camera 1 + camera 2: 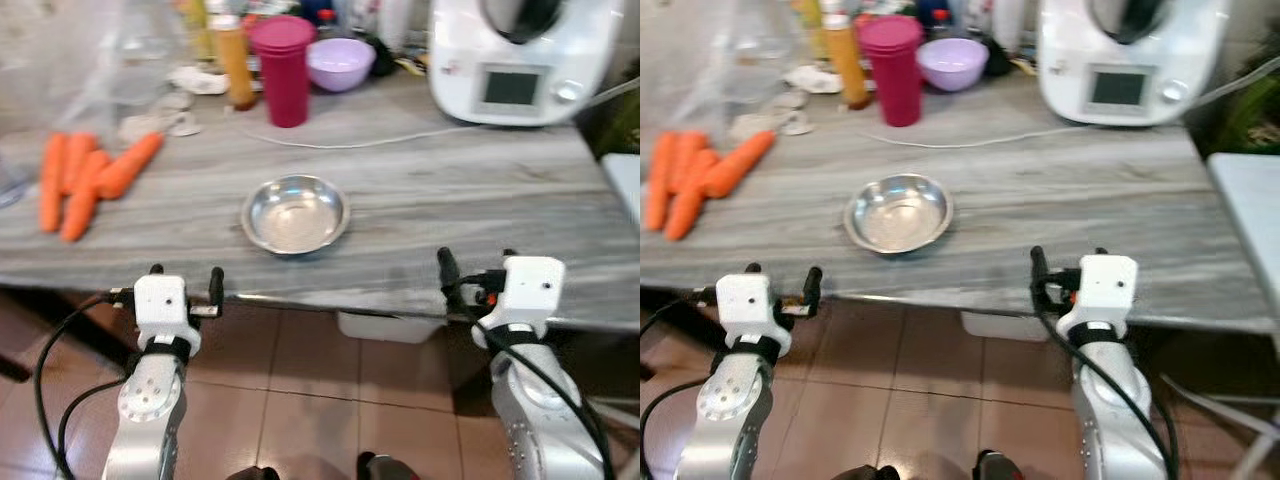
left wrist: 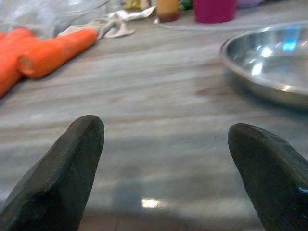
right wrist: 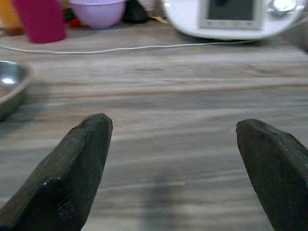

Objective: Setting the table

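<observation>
Steel bowl (image 1: 295,213): round, shiny, shallow, empty; left tool (image 1: 185,283) and right tool (image 1: 478,268) spread, empty.

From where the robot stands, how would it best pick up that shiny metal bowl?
By its thin rim. The steel bowl sits upright and shallow, too wide to span, so one finger inside, one outside. The near edge faces the open left gripper, so probably come from the front.
</observation>
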Available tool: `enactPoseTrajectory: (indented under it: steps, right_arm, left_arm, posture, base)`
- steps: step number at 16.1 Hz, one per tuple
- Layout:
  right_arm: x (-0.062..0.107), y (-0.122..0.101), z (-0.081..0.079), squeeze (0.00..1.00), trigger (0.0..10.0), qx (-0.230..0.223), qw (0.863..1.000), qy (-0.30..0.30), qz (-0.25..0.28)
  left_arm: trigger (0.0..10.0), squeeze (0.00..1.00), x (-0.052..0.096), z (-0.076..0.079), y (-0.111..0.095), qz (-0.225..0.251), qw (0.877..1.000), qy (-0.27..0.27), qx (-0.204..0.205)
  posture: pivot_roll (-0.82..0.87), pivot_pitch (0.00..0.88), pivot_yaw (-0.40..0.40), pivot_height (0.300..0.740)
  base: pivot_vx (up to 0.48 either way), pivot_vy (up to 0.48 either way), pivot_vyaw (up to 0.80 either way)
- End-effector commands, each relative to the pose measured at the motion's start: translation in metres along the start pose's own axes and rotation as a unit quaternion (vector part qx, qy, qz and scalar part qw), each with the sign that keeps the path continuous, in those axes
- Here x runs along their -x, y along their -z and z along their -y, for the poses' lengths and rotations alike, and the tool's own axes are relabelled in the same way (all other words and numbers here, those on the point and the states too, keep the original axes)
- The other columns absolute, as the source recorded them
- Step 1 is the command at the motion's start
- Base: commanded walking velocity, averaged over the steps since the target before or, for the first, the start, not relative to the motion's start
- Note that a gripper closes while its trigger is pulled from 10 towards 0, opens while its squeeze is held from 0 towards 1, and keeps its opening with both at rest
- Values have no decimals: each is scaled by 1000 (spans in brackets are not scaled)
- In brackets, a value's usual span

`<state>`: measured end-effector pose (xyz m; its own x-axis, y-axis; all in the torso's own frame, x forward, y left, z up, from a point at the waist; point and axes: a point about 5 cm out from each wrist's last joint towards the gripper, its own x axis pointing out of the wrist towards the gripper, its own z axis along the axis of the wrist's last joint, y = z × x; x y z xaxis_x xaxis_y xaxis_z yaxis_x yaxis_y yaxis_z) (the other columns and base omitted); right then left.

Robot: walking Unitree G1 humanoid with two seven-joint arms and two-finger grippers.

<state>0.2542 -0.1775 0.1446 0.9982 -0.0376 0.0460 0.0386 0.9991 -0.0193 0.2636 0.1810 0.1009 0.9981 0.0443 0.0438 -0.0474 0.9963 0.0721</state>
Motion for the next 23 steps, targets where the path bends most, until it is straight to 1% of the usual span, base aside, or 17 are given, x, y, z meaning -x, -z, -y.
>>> enactPoseTrajectory:
  steps: [1,4,5,6,7,8,10,11,13,15,17,19,20,21,22,23]
  right_arm:
    - [-1,-3,-3,0,10000,-10,1000,-10,5]
    - [-3,-2,-3,0,10000,6,1000,-2,-1]
    - [-4,-3,-3,0,10000,22,1000,10,7]
    - [-4,-4,-4,0,10000,28,999,15,7]
    - [-5,-3,-5,0,10000,28,1000,8,2]
    - [-4,-3,-6,0,10000,8,1000,-8,3]
    - [-4,-4,-7,0,10000,1,1000,-18,8]
    - [-5,-2,-8,0,10000,14,1000,-15,0]
    - [-6,-3,-10,0,10000,19,1000,-19,5]
    - [-8,-1,-9,0,10000,34,999,-2,3]
    - [-9,-1,-10,0,10000,23,1000,-13,13]
    - [-9,0,-7,0,10000,51,999,7,18]
    - [-7,0,-11,0,10000,26,999,-23,15]
    - [-5,2,-13,0,10000,1,1000,-31,4]
    - [-4,2,-15,0,10000,-10,999,-42,10]
    - [-4,0,-13,0,10000,0,999,-35,17]
  left_arm:
    - [10000,0,2,-7,5,-17,1000,-14,-7]
    - [10000,0,2,-7,5,-19,1000,-13,-5]
    - [10000,0,2,-8,5,-19,1000,-14,-6]
    - [10000,0,2,-8,4,-19,1000,-16,-7]
    - [10000,0,1,-9,4,-20,1000,-18,-7]
    - [10000,0,1,-9,5,-21,1000,-18,-10]
    - [10000,0,1,-9,5,-22,1000,-19,-10]
    - [10000,0,2,-9,6,-24,999,-19,-10]
    - [10000,0,1,-9,5,-23,1000,-17,-10]
    - [10000,0,0,-9,5,-22,1000,-17,-11]
    - [10000,0,0,-9,5,-22,1000,-16,-13]
    - [10000,0,0,-9,5,-23,1000,-14,-14]
    - [10000,0,0,-8,5,-23,1000,-13,-15]
    - [10000,0,-1,-8,5,-23,1000,-11,-16]
    - [10000,0,-1,-8,5,-22,1000,-9,-16]
    - [10000,0,-2,-7,4,-22,1000,-7,-16]
  posture:
    - [-138,145,51,740]
    - [-136,146,50,740]
    - [-136,146,49,740]
    - [-135,147,48,740]
    - [-135,147,47,740]
    - [-133,145,47,740]
    - [-133,145,45,740]
    - [-133,143,45,740]
    - [-132,141,45,740]
    - [-130,139,46,740]
    - [-129,138,49,740]
    - [-129,140,52,740]
    - [-130,141,53,740]
    - [-130,141,55,740]
    - [-130,140,57,740]
    - [-130,140,58,740]
  base:
    - [0,0,0]
    - [-254,0,0]
    - [-259,0,0]
    - [-274,0,0]
    - [-285,0,0]
    - [-326,0,0]
    - [-324,0,0]
    - [-330,0,0]
    - [-330,0,0]
    - [-330,0,0]
    - [-330,0,0]
    - [-330,0,0]
    - [-330,0,0]
    - [-334,0,0]
    - [-326,0,0]
    - [-330,0,0]
